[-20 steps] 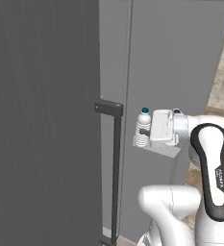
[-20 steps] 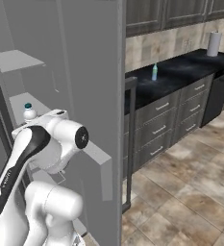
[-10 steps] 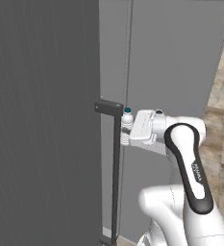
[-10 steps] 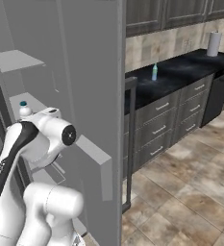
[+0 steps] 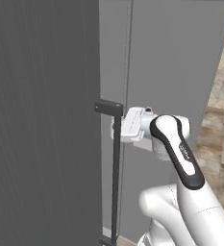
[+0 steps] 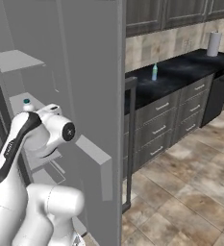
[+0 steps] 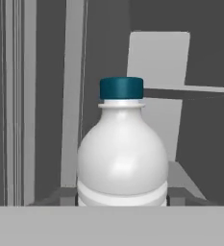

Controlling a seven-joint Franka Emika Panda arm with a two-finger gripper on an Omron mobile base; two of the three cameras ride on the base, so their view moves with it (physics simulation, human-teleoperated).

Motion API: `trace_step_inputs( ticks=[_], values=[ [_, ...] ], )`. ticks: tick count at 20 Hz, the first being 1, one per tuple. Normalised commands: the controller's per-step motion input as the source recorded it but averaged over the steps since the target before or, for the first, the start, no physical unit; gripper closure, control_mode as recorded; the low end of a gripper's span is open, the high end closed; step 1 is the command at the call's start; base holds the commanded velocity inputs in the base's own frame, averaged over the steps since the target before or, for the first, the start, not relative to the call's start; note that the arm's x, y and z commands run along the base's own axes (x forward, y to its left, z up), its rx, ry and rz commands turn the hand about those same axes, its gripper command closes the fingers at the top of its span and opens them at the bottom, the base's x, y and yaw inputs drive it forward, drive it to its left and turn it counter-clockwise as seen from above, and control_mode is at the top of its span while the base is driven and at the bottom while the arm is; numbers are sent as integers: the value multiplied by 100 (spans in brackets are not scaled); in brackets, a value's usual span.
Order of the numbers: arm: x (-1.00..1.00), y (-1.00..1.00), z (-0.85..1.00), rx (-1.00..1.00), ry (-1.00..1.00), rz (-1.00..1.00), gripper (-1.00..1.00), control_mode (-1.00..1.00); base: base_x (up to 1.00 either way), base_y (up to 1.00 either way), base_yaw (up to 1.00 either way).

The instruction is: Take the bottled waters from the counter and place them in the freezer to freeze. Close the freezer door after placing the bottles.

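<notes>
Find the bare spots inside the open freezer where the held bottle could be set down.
The shelf above the gripper looks bare, as does the ledge beyond the whitish bottle. It is clear of the door handle.

Through the hand camera I have a whitish bottle with a blue cap dead centre and very close, upright, its rounded shoulder and one rib showing above the lower edge. It sits between my gripper fingers, whose dark tips peek out on either side of its body, touching it. Behind it I see grey freezer interior: vertical wall strips on my left, a pale shelf higher up beyond the cap.
</notes>
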Motion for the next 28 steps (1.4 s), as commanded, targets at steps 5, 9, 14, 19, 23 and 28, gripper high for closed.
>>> trace_step_inputs(
  ticks=[5, 9, 14, 19, 23, 28],
  values=[
    [52, 0, 0, -13, -2, 15, 100, -100, 0, 0, 0],
    [30, 17, 0, -14, 0, 18, 100, -100, 0, 0, 0],
    [7, 48, 0, -8, 1, 8, 100, -100, 0, 0, 0],
    [18, 24, -1, 0, 0, 0, 100, -100, 0, 0, 0],
    [28, 26, -14, 1, 5, 0, 100, -100, 0, 0, 0],
    [34, 33, -18, 7, 14, 0, 100, -100, 0, 0, 0]
  ],
)
